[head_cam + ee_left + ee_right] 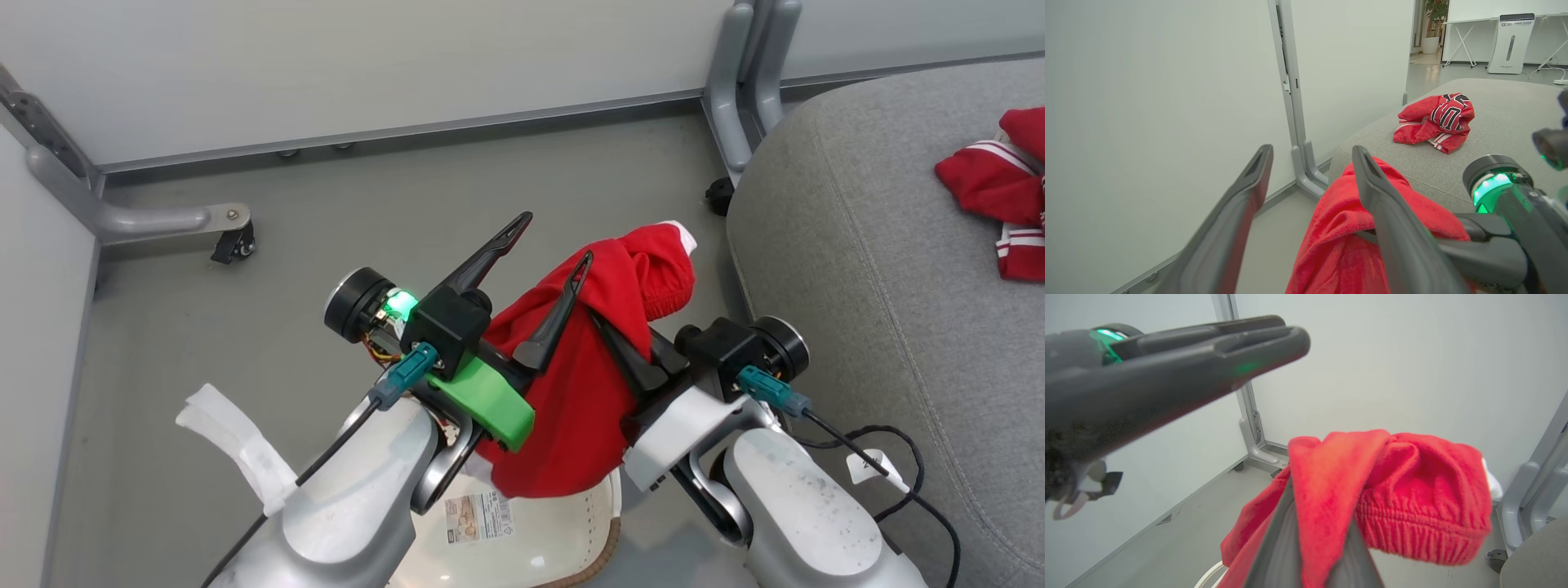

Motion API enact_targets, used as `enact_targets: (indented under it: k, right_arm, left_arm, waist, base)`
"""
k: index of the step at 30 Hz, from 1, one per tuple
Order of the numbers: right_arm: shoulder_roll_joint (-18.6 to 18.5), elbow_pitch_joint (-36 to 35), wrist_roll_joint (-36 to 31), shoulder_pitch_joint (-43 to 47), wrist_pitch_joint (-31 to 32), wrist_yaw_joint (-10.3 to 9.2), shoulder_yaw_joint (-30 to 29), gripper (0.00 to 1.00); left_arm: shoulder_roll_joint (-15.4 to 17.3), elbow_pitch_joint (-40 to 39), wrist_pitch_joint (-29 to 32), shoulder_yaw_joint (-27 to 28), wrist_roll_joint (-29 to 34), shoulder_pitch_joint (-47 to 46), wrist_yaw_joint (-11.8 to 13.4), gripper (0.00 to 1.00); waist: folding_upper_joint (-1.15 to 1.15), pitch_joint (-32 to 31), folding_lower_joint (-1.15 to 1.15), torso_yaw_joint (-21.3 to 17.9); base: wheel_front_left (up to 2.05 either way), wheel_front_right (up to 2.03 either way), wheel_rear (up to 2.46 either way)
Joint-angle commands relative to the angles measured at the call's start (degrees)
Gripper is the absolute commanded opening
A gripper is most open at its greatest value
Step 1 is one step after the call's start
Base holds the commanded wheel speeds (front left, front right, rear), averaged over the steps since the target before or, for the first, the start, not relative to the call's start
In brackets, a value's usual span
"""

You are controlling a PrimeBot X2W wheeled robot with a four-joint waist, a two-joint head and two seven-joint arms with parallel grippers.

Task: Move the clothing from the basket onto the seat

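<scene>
While right tool (612, 335) clamps garment (584, 408), seat (849, 294) edge lies near.

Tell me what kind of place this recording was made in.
Probably a sectioned-off test bay in an office or lab: pale partition panels on grey metal feet with castors, and past the grey seat an open floor with white trestle tables and a potted plant.

The plain garment (588, 392) is bright red with a scrap of white trim. The other garment (1433, 120) is red too, with white stripes and black-and-white lettering. The seat (857, 245) is flat grey. The basket (563, 531) is cream-white and perforated, with a brown braided rim. The left gripper (555, 237) has black fingers, a vivid green bracket (490, 404) and a light (398, 304) glowing green.
</scene>
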Motion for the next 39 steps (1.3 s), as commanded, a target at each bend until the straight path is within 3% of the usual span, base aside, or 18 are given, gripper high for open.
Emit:
enact_targets:
  k: [1, 39]
  right_arm:
    - [-0.18, -0.39, -0.55, 0.77, -0.14, -0.07, -0.53, 0.00]
    - [-0.16, -8.32, -5.91, 11.05, -0.13, -0.06, -22.75, 0.00]
  left_arm:
    - [0.48, -0.23, -0.30, 0.12, -0.07, 0.67, 0.49, 1.00]
    - [4.43, -4.45, 1.34, -2.50, 0.71, 1.19, 0.93, 1.00]
  waist:
    - [0.47, 0.14, 0.00, -0.86]
    - [0.47, 4.68, 0.00, -22.65]
  base:
    - [0.00, 0.00, 0.00]
    - [0.00, 0.00, 0.00]
